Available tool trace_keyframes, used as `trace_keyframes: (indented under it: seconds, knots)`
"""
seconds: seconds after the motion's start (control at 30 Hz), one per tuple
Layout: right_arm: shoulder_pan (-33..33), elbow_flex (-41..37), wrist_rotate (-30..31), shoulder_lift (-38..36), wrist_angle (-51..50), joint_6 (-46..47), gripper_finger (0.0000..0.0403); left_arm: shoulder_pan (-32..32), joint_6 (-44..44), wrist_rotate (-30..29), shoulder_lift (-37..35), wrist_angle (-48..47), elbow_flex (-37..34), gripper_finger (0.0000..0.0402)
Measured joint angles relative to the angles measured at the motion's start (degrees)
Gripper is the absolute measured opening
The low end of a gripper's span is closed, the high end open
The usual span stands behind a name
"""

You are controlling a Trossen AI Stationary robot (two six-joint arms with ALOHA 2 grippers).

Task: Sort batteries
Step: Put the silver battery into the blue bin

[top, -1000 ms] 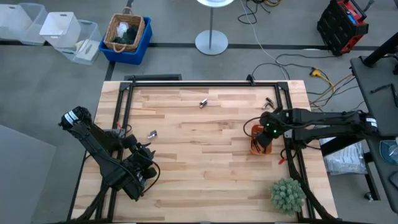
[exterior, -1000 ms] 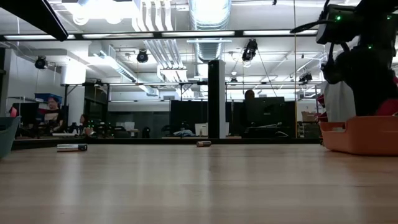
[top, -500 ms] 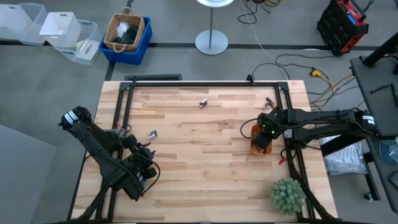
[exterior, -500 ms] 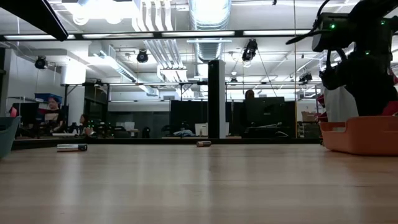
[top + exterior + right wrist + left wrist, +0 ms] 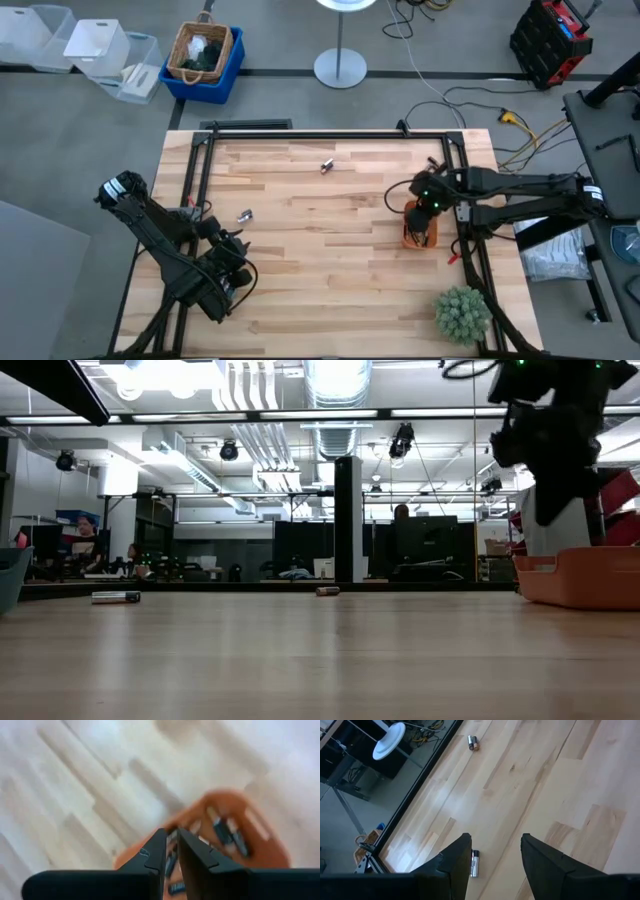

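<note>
Right end effector (image 5: 170, 851) hangs above the orange tray (image 5: 419, 230) at the table's (image 5: 330, 250) right side, fingers nearly together — nothing visible between them. Several batteries (image 5: 227, 831) lie in that tray, blurred in the wrist view. Left end effector (image 5: 492, 855) sits low at the near left corner, fingers spread apart and empty, two batteries (image 5: 474, 863) lying just beyond them, partly cut off by a finger. Two more batteries rest near the far edge — tiny specks from above.
</note>
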Motion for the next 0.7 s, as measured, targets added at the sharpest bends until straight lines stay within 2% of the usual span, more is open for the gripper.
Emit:
trace_keyframes:
  seconds: [0.2, 0.33, 0.57, 0.7]
  knots:
    - [0.0, 3.7, 9.8, 0.6, 3.7, -1.4, 0.0038, 1.6, 0.0, -3.4, 0.0, 0.5, 0.0, 0.0152]
    - [0.0, 4.5, 16.4, 1.6, 6.3, -6.2, 0.0038, 4.4, 1.6, -3.4, 0.0, 3.1, 0.0, 0.0152]
    - [-0.1, 4.5, 23.9, 3.7, 10.6, -12.0, 0.0038, 12.2, 23.2, -4.1, 0.0, 21.2, 0.0, 0.0152]
    - [-0.1, 4.5, 24.7, 4.2, 15.3, -16.5, 0.0038, 17.5, 29.4, -2.2, -0.1, 24.0, 0.0, 0.0152]
